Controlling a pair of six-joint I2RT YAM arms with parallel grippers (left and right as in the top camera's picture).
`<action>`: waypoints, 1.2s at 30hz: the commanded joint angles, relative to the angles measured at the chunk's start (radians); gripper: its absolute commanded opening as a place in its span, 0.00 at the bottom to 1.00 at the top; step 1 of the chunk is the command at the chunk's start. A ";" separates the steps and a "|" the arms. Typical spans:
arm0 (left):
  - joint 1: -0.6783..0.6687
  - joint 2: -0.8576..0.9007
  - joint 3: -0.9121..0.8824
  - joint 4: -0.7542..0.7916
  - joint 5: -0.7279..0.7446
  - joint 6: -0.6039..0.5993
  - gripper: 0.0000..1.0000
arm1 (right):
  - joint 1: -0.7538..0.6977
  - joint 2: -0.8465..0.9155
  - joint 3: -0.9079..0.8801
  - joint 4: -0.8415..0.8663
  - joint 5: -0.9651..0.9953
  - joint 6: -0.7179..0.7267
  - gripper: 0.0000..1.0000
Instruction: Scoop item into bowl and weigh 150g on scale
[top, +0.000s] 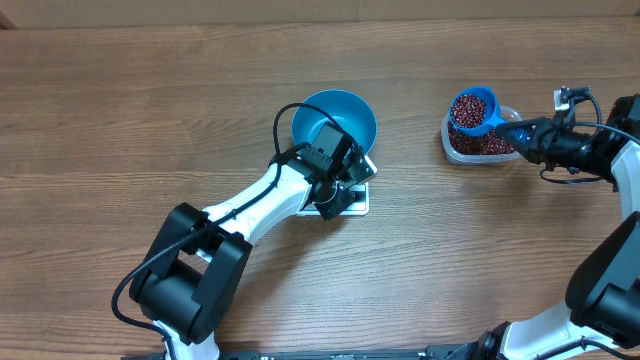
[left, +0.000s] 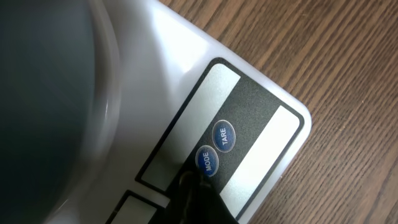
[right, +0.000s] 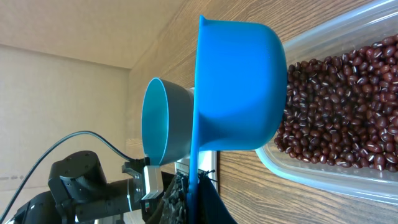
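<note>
The light blue bowl (top: 335, 120) stands on the white scale (top: 358, 205). My left gripper (top: 335, 200) is shut, holds nothing, and points down at the scale's button panel. In the left wrist view its dark tip (left: 196, 186) touches the MODE button (left: 208, 162), beside TARE (left: 224, 135). The bowl (left: 43, 93) is a dark blur at the left there. My right gripper (top: 525, 135) is shut on the handle of a small blue scoop (top: 472, 110), which is heaped with red-brown beans (top: 467, 108). The scoop (right: 239, 87) hangs above the tub.
A clear plastic tub (top: 455, 150) of beans (right: 336, 106) sits on the wooden table at the right. In the right wrist view the bowl (right: 165, 121) and the left arm (right: 74, 180) show farther off. A black cable loops by the bowl's left rim.
</note>
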 joint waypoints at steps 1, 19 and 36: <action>-0.005 0.002 0.016 -0.012 0.001 -0.003 0.04 | -0.005 0.004 -0.006 0.002 -0.024 -0.014 0.04; -0.005 -0.180 0.037 -0.055 0.005 -0.003 0.04 | -0.005 0.004 -0.006 0.003 -0.024 -0.014 0.04; -0.005 -0.127 0.035 -0.035 0.005 0.024 0.04 | -0.005 0.004 -0.006 0.013 -0.024 -0.014 0.04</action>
